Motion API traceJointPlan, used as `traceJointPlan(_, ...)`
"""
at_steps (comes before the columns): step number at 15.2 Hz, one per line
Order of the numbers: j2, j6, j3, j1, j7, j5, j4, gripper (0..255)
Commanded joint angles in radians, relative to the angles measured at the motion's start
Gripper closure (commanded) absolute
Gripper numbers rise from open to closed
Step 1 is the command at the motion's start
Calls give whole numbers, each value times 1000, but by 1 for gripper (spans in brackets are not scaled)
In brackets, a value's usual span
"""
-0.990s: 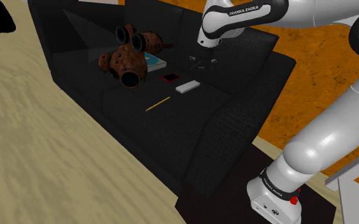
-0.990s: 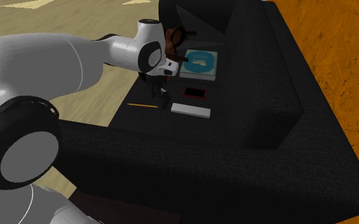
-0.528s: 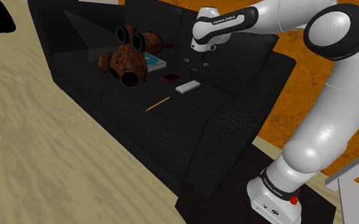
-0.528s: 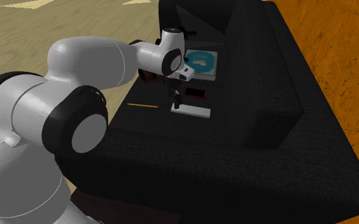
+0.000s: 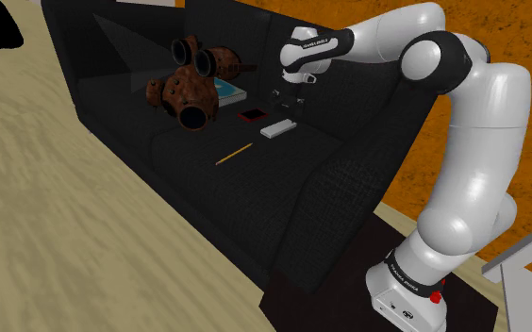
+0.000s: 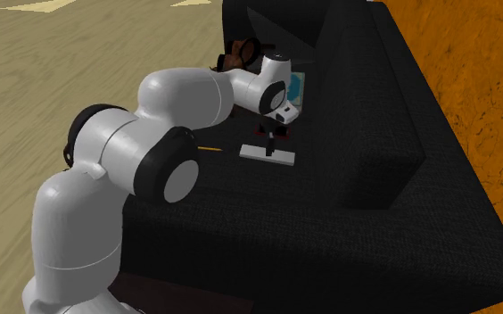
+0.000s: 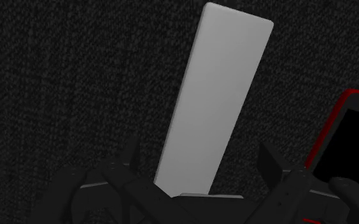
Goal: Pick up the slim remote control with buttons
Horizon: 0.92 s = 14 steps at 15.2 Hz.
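Note:
The slim remote (image 5: pixel 278 128) is drawn as a plain light-grey slab with no buttons showing, lying flat on the black sofa seat (image 5: pixel 255 179). My black gripper (image 5: pixel 288 102) hangs just above it, open. In the wrist view the remote (image 7: pixel 213 102) stretches away from the hand, its near end between the two fingers (image 7: pixel 130 159), which stand apart and do not touch it; the gripper (image 7: pixel 200 164) holds nothing. From the second exterior view the gripper (image 6: pixel 270 141) points down at the remote (image 6: pixel 268 153).
A black phone with a red rim (image 5: pixel 252 115) (image 7: pixel 347 146) lies close beside the remote. A yellow pencil (image 5: pixel 234 153), a brown toy (image 5: pixel 191 85) and a blue-covered book (image 6: pixel 296 85) also lie on the seat. The sofa back (image 5: pixel 368 80) rises just behind the gripper.
The arm has stretched out over the sofa, carrying the gripper from beside the remote to right above it and lower. The fingers stayed open; nothing on the seat moved.

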Motion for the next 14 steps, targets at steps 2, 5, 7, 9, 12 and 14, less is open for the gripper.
traceJointPlan(2, 35, 23, -7, -1, 26, 5, 13, 0)
traceJointPlan(5, 51, 56, -7, -1, 26, 4, -3, 0)
traceJointPlan(7, 63, 77, -7, 0, 25, 4, -13, 0)
traceJointPlan(9, 66, 83, -7, 0, 25, 4, -16, 0)
traceJointPlan(12, 66, 84, -7, 0, 26, 4, -16, 255)
traceJointPlan(14, 66, 83, -7, 0, 26, 4, -16, 255)
